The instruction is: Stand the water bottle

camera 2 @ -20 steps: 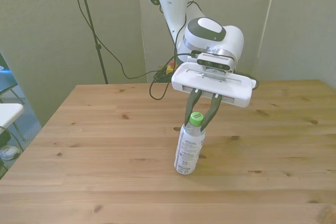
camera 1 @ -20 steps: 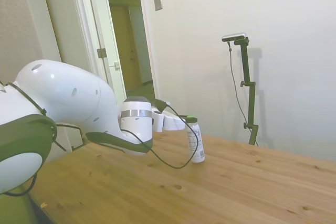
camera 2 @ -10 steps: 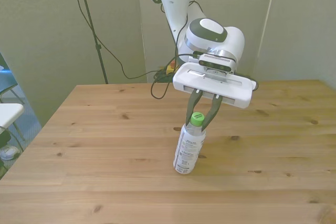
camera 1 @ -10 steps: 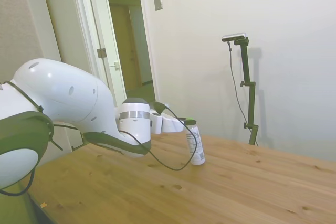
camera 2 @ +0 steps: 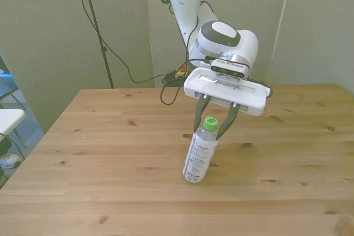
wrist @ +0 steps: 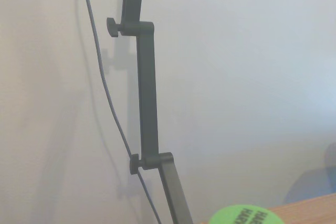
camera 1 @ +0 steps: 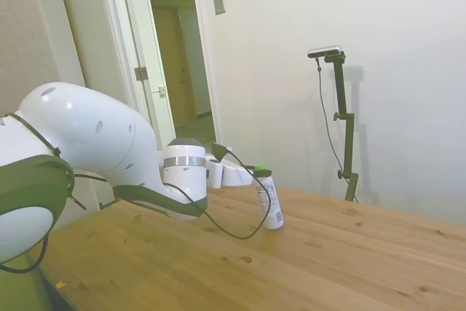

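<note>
The water bottle, clear with a white label and a green cap, stands on its base on the wooden table, leaning slightly. My gripper is at cap height with its jaws spread, one dark finger on each side of the neck and a small gap to the cap. The side view shows the bottle just beyond the gripper, its top tipped a little toward the arm. In the wrist view only the green cap shows, at the picture's edge.
A black cable loops from the wrist down close to the tabletop beside the bottle. A tripod pole and cable stand behind the table on the front view's left. An open doorway lies behind the arm.
The fingers, closed on the green cap one second and half a second ago, have spread apart. The bottle stays standing in the same spot. The arm has drawn back slightly.
</note>
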### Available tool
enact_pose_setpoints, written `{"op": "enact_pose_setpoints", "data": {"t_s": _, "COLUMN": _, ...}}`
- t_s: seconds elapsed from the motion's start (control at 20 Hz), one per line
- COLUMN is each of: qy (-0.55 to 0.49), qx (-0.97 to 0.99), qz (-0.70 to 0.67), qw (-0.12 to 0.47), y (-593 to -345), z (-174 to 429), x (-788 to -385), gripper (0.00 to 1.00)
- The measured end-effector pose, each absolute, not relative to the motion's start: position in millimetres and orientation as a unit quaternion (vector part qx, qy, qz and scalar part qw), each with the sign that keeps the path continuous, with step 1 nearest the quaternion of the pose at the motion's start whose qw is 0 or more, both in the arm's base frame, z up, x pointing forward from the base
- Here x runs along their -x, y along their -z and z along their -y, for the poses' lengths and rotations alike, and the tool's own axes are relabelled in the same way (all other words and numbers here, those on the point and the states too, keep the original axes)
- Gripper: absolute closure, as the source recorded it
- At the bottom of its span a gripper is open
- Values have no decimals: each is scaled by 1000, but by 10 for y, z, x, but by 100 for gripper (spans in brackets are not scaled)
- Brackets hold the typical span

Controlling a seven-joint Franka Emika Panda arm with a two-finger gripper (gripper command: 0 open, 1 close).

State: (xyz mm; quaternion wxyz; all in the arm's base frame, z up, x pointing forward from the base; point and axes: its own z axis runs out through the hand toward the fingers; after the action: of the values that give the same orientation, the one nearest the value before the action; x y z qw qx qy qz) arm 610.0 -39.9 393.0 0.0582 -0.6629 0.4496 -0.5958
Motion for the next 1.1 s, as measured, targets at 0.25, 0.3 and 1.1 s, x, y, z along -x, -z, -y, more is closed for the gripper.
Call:
{"op": "enact_pose_setpoints", "data": {"t_s": 0.25, "qy": 579, "qx": 668, "qz": -464, "qw": 62, "y": -3982, "z": 398, "x": -6097, "gripper": 0}}
{"op": "enact_pose_setpoints", "data": {"t_s": 0.3, "qy": 576, "qx": 670, "qz": -464, "qw": 62, "y": -4006, "z": 397, "x": -6092, "gripper": 0}}
{"op": "enact_pose_setpoints", "data": {"t_s": 1.1, "qy": 572, "qx": 678, "qz": -457, "qw": 63, "y": -4435, "z": 412, "x": -6094, "gripper": 0}}
